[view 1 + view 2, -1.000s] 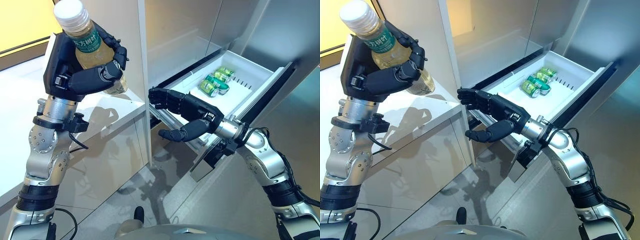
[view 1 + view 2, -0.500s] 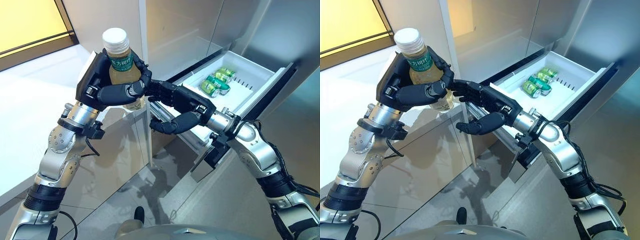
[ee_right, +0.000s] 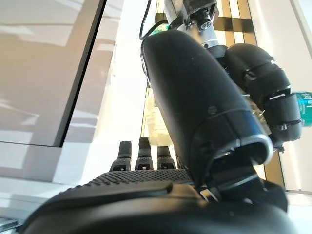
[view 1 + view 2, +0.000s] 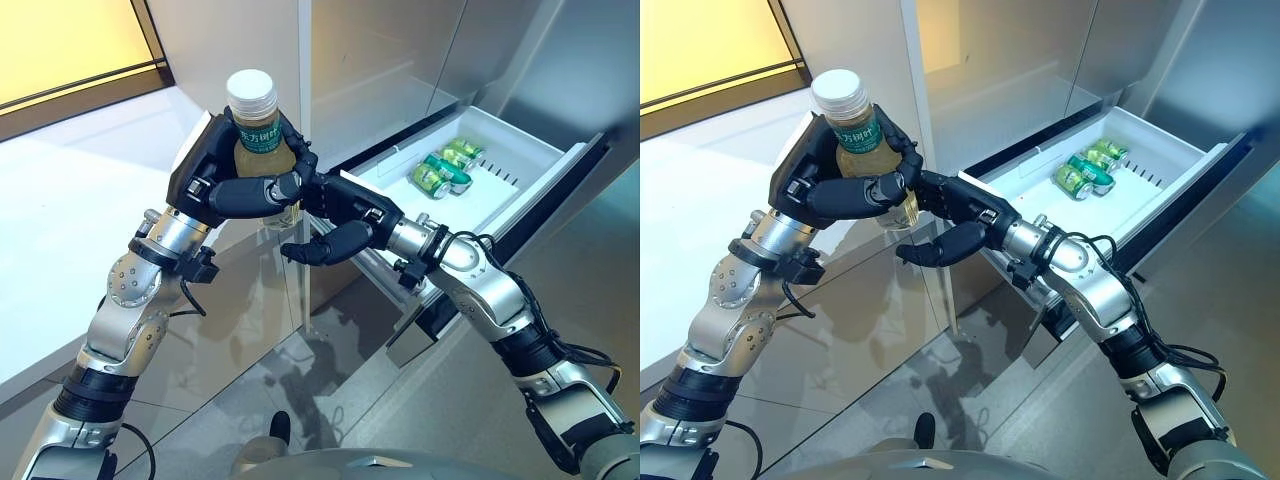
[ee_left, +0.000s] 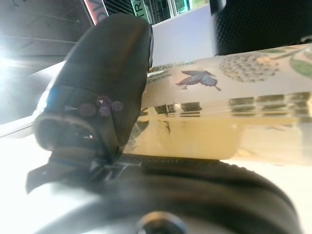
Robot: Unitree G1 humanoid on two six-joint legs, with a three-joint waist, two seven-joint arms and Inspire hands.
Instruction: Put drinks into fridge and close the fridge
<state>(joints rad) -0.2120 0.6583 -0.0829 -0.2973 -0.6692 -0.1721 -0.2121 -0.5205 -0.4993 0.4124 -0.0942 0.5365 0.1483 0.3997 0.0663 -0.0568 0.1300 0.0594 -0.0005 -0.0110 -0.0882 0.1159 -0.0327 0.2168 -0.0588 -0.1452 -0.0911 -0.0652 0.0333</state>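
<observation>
A clear bottle (image 4: 256,140) of pale yellow drink, with a white cap and green label, is held upright above the counter's corner with my left hand (image 4: 232,188) shut round it. The left wrist view shows the bottle (image 5: 234,102) clamped under the thumb (image 5: 105,73). My right hand (image 4: 345,205) reaches in from the right, open, its straight fingers at the bottle's lower part and its thumb spread below. Whether they touch the bottle I cannot tell. The white fridge drawer (image 4: 505,150) stands pulled out to the right, with four green cans (image 4: 440,172) lying in it.
A white counter (image 4: 70,210) runs along the left. A tall grey fridge panel (image 4: 300,60) rises behind the bottle. The drawer's dark front (image 4: 565,190) juts out at the right. Grey tiled floor (image 4: 300,380) lies below.
My left hand has carried the bottle right and lower, toward the drawer. My right hand has moved left to meet it, its fingers now at the bottle's lower part.
</observation>
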